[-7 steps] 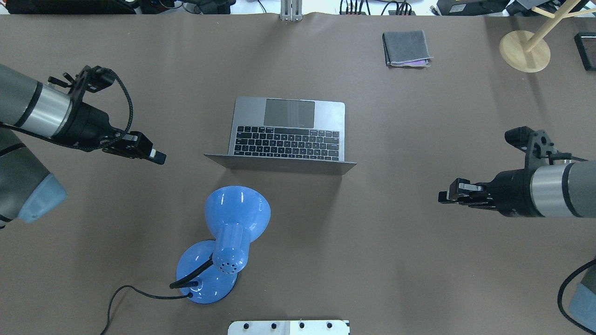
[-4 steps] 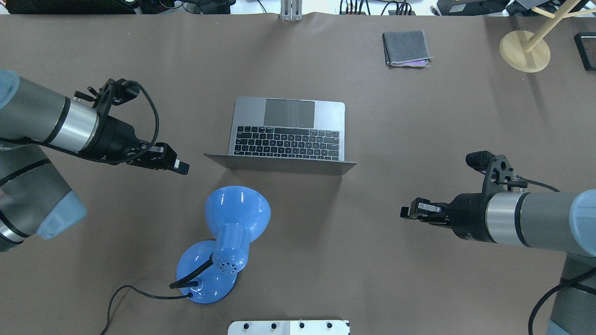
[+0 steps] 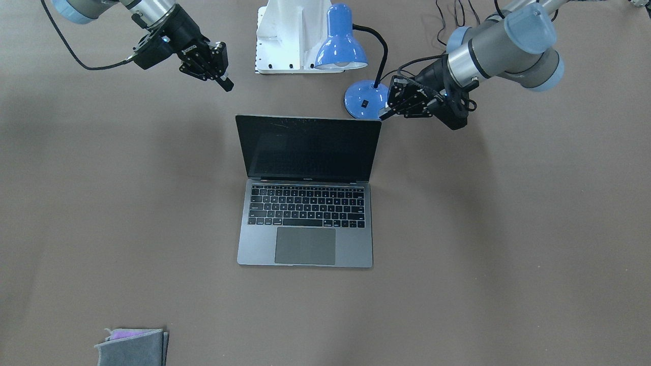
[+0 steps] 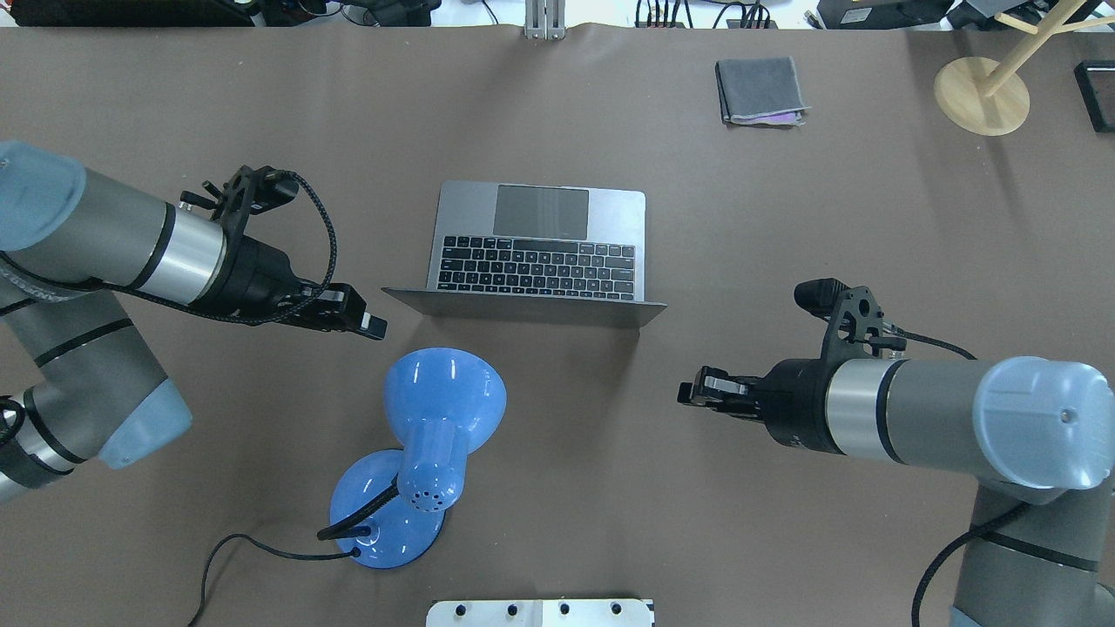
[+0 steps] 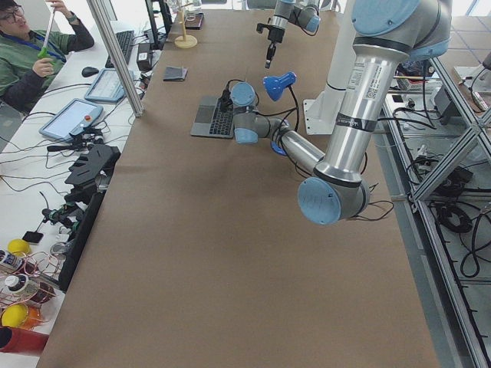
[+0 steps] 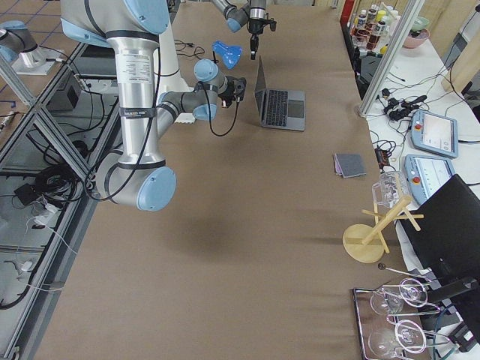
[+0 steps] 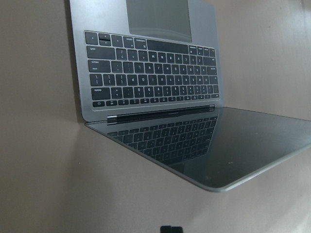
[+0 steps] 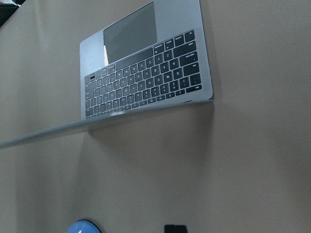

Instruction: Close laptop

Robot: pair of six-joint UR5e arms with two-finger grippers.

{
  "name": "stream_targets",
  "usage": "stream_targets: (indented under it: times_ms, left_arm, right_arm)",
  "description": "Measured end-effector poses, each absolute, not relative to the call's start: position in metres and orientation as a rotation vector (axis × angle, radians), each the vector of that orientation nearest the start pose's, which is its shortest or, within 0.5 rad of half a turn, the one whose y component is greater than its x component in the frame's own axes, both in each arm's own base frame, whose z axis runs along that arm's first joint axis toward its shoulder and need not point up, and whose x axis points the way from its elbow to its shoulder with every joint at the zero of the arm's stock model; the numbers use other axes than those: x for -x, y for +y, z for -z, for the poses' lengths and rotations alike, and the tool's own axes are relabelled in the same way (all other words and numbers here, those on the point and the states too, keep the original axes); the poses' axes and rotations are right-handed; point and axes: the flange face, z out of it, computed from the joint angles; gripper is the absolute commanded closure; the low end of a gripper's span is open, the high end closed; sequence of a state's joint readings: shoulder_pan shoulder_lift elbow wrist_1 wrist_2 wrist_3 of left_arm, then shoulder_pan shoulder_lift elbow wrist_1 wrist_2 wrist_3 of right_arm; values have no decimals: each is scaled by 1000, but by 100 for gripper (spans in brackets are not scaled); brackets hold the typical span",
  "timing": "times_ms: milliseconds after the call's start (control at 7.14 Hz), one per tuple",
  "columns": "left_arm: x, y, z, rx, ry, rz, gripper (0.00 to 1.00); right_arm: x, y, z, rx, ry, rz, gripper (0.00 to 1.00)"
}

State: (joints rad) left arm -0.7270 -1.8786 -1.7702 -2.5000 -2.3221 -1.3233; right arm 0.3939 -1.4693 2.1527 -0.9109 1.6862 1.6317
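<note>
The table [image 4: 784, 218] is covered in brown and lit evenly from above, so that only soft shadows are cast on it. In the left-side view a white bench [image 5: 19, 192] strewn with cables is seen along the left edge, behind a slanting metal post [image 5: 116, 57]. In the right-side view a tan tiled floor [image 6: 30, 9] is shown at upper left

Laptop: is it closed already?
No, the laptop stands open in the front-facing view, its lid raised well off the base.
</note>
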Motion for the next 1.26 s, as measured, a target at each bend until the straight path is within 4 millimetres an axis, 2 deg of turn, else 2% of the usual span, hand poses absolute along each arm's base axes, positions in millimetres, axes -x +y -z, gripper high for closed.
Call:
stream_targets:
  times_ms: [420, 1260]
  left_arm:
    - [-381, -419, -277, -90, 1484, -139, 100]
    - [-383, -421, -268, -98, 1492, -144, 100]
  right_arm:
    - [394, -310, -238, -139, -1308, -336, 100]
    - [409, -353, -217, -169, -1250, -393, 100]
